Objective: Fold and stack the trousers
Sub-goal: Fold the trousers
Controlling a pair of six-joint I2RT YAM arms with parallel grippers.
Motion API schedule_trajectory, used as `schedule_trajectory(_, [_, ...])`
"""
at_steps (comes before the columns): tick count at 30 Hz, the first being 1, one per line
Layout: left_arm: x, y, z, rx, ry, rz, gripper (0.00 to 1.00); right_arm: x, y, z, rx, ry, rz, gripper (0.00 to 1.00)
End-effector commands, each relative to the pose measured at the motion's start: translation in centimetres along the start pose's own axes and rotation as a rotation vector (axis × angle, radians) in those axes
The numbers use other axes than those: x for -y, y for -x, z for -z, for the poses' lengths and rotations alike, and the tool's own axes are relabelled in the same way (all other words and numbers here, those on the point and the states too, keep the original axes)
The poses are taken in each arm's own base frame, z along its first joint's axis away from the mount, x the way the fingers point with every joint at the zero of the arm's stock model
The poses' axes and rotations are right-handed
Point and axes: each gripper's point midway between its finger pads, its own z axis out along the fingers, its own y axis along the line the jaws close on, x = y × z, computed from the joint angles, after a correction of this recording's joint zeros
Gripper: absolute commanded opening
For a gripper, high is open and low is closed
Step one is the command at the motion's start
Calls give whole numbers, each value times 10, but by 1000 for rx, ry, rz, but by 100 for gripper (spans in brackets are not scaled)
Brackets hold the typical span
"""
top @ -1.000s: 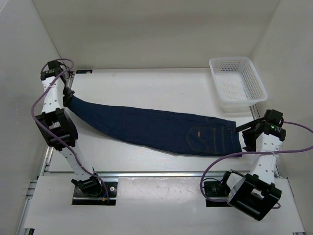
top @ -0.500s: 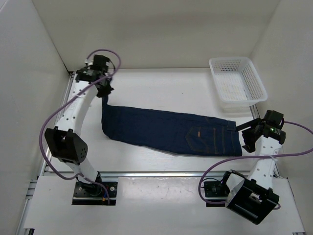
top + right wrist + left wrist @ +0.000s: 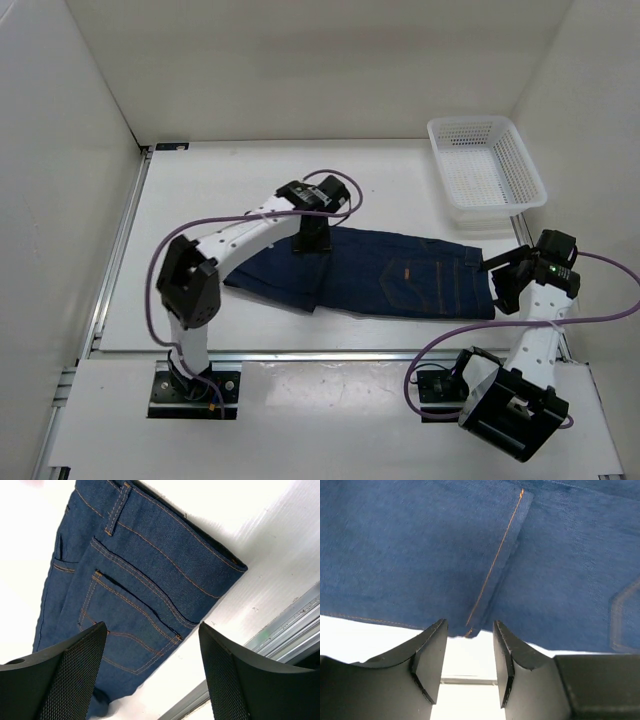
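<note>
Top external: left claw [image 3: 312, 243] over folded trousers [image 3: 420, 278]

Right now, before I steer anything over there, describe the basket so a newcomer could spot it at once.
Start at the white table and follow the dark blue trousers to their waistband end on the right. Just beyond that end, in the far right corner, sits the basket. It is the only white mesh-walled container there, while the trousers lie flat and dark.
</note>
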Motion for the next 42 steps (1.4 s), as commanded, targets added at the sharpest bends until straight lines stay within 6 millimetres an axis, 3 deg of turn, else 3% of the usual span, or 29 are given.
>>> schedule_trajectory(1, [-1,14,6,38,67,-73,53,-9,0,4,11,45,22,79])
schedule_trajectory(4, [2,13,-8,16,95,-203,44,-10,-2,2,4,54,23,79])
schedule_trajectory(5, [4,17,-12,22,105,-225,44,-11,-3,2,-2,61,23,79])
schedule_trajectory(6, [2,7,-29,-13,153,-263,44,-11,-3,2,-2,61,23,79])
schedule_trajectory(10, [-7,-8,-63,-98,243,-332,42,-13,-2,3,-1,74,24,79])
schedule_trajectory(16, [0,-30,-87,-146,231,-370,48,-15,-6,1,-18,79,31,79])
schedule_trajectory(21, [9,-31,-81,-134,192,-356,45,-17,-5,0,-24,85,31,79])
schedule_trajectory(24, [11,-30,-65,-105,168,-328,32,-17,-5,0,-24,85,31,79])
schedule_trajectory(27, [7,-27,-47,-76,169,-325,30,-21,-4,2,-23,98,33,79])
schedule_trajectory(30, [3,-39,-33,-84,155,-346,38,-22,-8,0,-33,108,41,79])
schedule_trajectory(31, [9,-52,-31,-107,127,-381,42,-21,-8,-3,-33,108,41,79])
schedule_trajectory(33, [15,-59,-27,-112,95,-400,52,-22,-10,-4,-38,118,42,79])
schedule_trajectory(36, [14,-69,-38,-141,120,-433,61,-20,-12,-6,-46,111,40,79])
schedule_trajectory(39, [16,-80,-50,-160,121,-447,61,-18,-11,-7,-40,104,40,79])
schedule_trajectory(42, [9,-83,-60,-167,166,-450,52,-21,-9,-5,-33,110,41,80])
